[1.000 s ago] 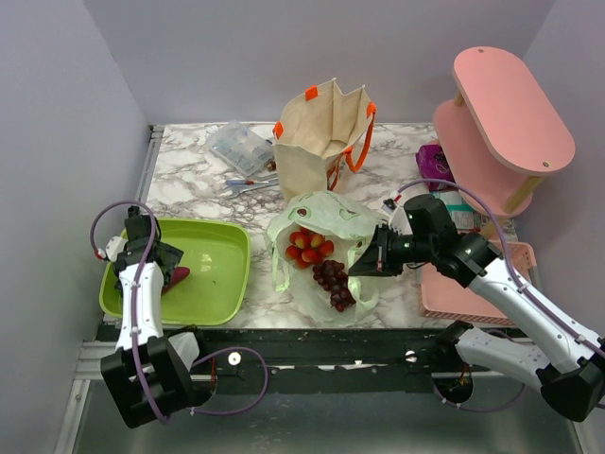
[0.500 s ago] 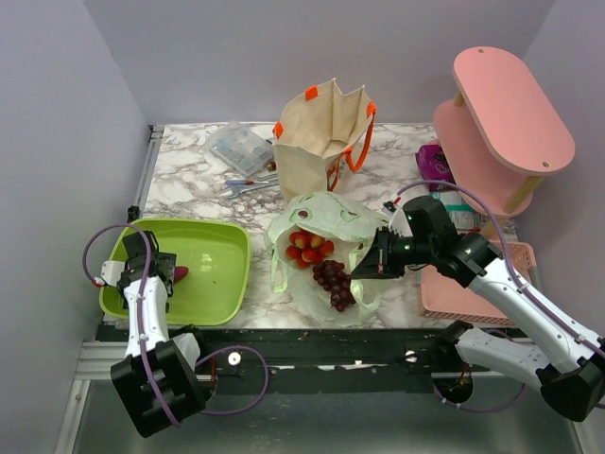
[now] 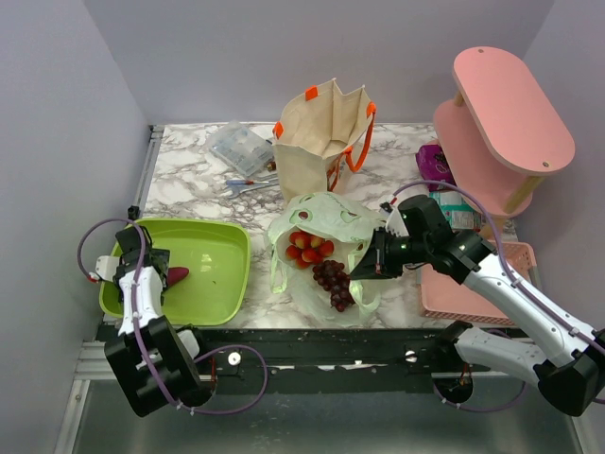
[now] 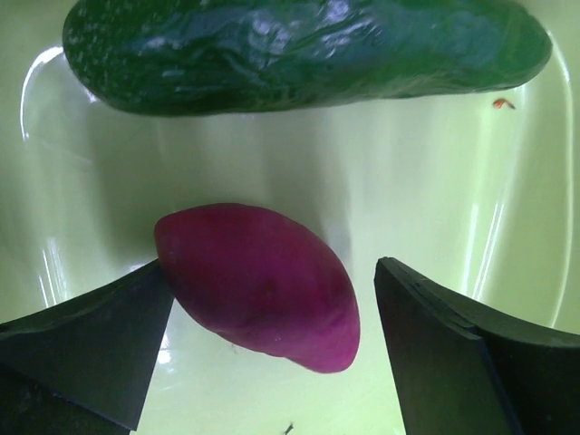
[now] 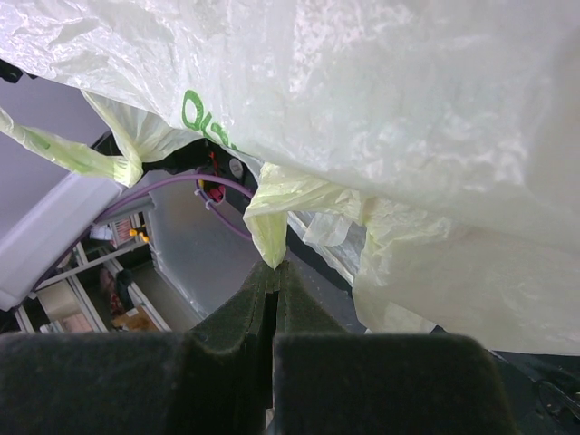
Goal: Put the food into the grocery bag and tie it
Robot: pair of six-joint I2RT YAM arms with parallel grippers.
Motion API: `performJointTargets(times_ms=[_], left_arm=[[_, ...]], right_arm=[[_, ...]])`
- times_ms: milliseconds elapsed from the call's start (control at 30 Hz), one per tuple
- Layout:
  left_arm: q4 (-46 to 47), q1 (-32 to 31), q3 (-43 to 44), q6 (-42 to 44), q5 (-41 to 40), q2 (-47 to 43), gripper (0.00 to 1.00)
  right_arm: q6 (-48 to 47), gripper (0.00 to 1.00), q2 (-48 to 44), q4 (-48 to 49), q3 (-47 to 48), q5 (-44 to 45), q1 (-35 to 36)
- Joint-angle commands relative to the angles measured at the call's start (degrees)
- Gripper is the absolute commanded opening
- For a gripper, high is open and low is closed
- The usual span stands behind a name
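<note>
Top view: the grocery bag (image 3: 326, 213) is sitting mid-surface (image 3: 189, 184) with strawberries (image 3: 310, 246) and grapes (image 3: 333, 282) lying inside it. A beige tote (image 3: 321, 132) is standing at its 12 o'clock and a green tray (image 3: 227, 229) is lying at its 9 o'clock. The right gripper (image 3: 355, 271) is pinching the bag's rim at 3 o'clock. The left gripper (image 3: 163, 274) is reaching into the tray, right by the sweet potato (image 3: 178, 275).

Left wrist cam: the jaws are standing apart on either side of the sweet potato, the 9 o'clock jaw touching it, the other one not. A dark green vegetable (image 4: 299, 45) is lying at 12 o'clock.

Right wrist cam: the jaws are pressing together on a fold of bag plastic.
</note>
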Motion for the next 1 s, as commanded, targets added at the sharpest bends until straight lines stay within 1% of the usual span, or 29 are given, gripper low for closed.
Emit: performJointTargets(times_ms=[0, 33, 167, 233, 367, 500, 567, 600, 767, 900, 967], left_arm=[[4.17, 1.60, 1.31, 3.19, 1.68, 0.79, 0.79], [4.92, 1.56, 1.02, 3.61, 2.30, 0.59, 0.74], [6.56, 1.73, -0.04, 4.45, 3.99, -1.30, 0.51], [7.20, 2.08, -0.19, 5.34, 5.79, -2.53, 0.42], [7.79, 2.20, 0.29, 8.30, 8.55, -4.88, 0.26], [8.90, 2.34, 1.05, 12.86, 13.56, -7.76, 0.16], [9.39, 2.35, 1.38, 15.02, 16.60, -9.50, 0.08], [9.25, 2.38, 1.61, 16.08, 17.87, -10.35, 0.00], [9.03, 2.44, 2.84, 22.00, 27.29, -15.08, 0.00], [7.50, 2.32, 3.14, 25.33, 35.60, -20.94, 0.00], [3.80, 1.85, 4.78, 27.16, 37.35, -24.03, 0.00]], right_arm=[[-0.74, 0.01, 0.28, -0.48, 0.63, 1.27, 0.20], [-0.74, 0.01, 0.45, -0.52, 0.65, 1.19, 0.20], [-0.91, 0.01, 0.82, -0.69, 0.97, 1.01, 0.20], [-1.16, 0.01, 0.85, -0.98, 1.39, 1.13, 0.20], [-1.44, 0.01, 0.69, -1.61, 1.64, 1.60, 0.19], [-1.10, 0.01, -0.03, -1.66, 1.13, 1.71, 0.20], [-0.79, 0.01, -0.51, -1.66, 0.84, 1.88, 0.20], [-0.67, 0.01, -0.66, -1.77, 0.80, 2.01, 0.20], [-0.40, 0.01, -1.03, -1.89, 0.58, 2.11, 0.18], [0.19, 0.01, -1.57, -0.43, -0.28, 2.23, 0.20], [1.10, 0.01, -1.82, 0.24, -0.77, 2.79, 0.20]])
